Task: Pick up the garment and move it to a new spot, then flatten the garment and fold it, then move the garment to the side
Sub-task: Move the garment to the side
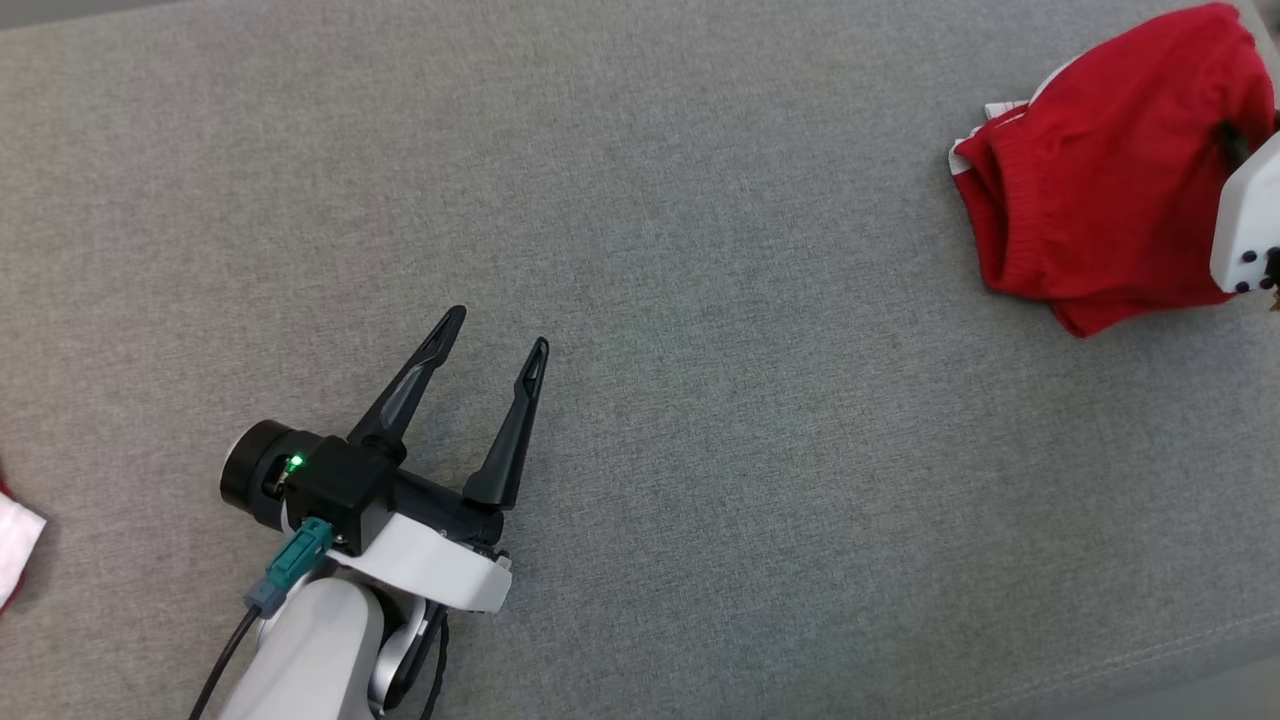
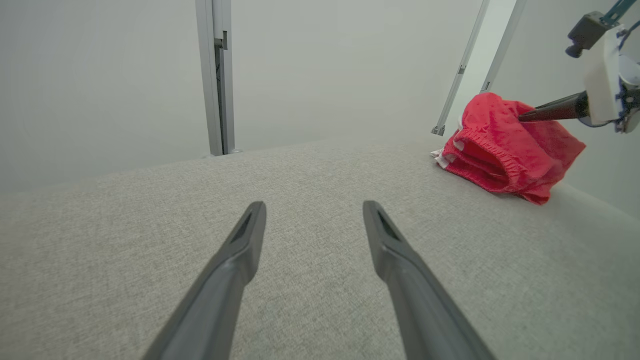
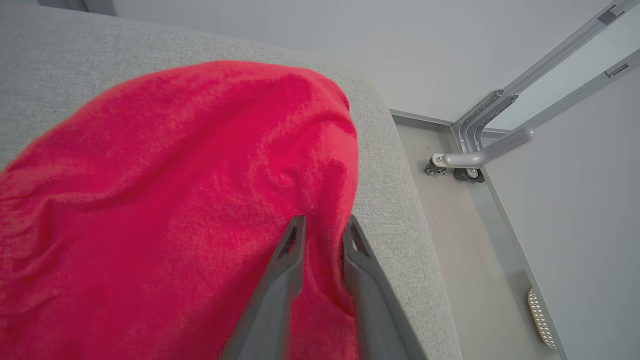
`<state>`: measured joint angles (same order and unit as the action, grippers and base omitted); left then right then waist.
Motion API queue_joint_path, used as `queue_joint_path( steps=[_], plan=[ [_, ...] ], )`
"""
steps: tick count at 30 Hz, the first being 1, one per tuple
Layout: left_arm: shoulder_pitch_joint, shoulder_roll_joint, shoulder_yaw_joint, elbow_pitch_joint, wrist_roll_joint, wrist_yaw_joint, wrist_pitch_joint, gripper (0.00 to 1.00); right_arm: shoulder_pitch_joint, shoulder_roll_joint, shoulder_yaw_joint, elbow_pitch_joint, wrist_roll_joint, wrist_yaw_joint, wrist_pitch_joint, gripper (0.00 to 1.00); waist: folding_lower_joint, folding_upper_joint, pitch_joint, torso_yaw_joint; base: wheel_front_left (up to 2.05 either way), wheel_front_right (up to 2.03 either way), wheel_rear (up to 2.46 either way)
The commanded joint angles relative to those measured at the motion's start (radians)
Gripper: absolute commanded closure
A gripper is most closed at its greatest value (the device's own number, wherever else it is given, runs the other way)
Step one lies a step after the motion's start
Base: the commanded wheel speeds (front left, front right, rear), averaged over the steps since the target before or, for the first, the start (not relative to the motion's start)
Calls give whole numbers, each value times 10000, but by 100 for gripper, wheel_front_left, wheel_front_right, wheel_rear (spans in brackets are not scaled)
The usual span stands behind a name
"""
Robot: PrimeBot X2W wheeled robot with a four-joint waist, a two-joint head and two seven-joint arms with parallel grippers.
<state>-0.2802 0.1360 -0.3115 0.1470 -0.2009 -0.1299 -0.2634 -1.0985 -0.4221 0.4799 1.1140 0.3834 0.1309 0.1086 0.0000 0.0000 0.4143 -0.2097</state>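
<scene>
The red garment (image 1: 1100,170) is bunched at the worktop's (image 1: 700,400) right edge. The left hand (image 1: 498,330) is held wide open, well apart. The right hand (image 3: 325,220) is set against the cloth; a grip cannot be told.

I look at a wide grey woven surface (image 1: 640,200) that runs across my head view. At its left edge lies a scrap of red-and-white cloth (image 1: 15,545), cut off by the frame. Behind the surface stands a plain pale wall (image 2: 100,75) with an upright metal post (image 2: 216,75) and two slanted rails (image 2: 462,65). Past the surface's rounded corner I see pale floor (image 3: 450,210), a small caster (image 3: 432,168), and a ribbed pale object (image 3: 541,320) that I cannot identify.
</scene>
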Motion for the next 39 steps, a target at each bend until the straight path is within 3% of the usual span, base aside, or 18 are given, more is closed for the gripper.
queue_joint_path(
  steps=[1, 11, 22, 30, 39],
  plan=[
    [-111, -48, 23, 33, -61, -6, -18, 0, -70, 60, 3, 158, -50, -1, -149, 0, 0, 0, -215, 65, 0, 0, 0],
    [532, -330, 250, 94, -180, -6, -18, 0, 314, 355, 492, 233, 133, -1, -572, 0, 0, 0, -1534, 169, 0, 0, 0],
    [1647, -515, 1271, -32, -263, 134, -18, 0, 1563, 473, 525, -1795, 1661, -1, -1485, 0, 0, 0, -3442, 714, 0, 0, 0],
    [2285, -511, 2100, -221, -150, 244, -18, 0, 3547, 649, -509, -3345, 2056, -1, -2410, 0, 0, 0, -4245, 1413, 0, 0, 0],
    [2909, -601, 2627, -250, -178, 364, -18, 0, 6275, 1590, -2227, -5178, 1573, 0, -3399, 0, 0, 0, -4661, 1900, 0, 0, 0]
  ],
)
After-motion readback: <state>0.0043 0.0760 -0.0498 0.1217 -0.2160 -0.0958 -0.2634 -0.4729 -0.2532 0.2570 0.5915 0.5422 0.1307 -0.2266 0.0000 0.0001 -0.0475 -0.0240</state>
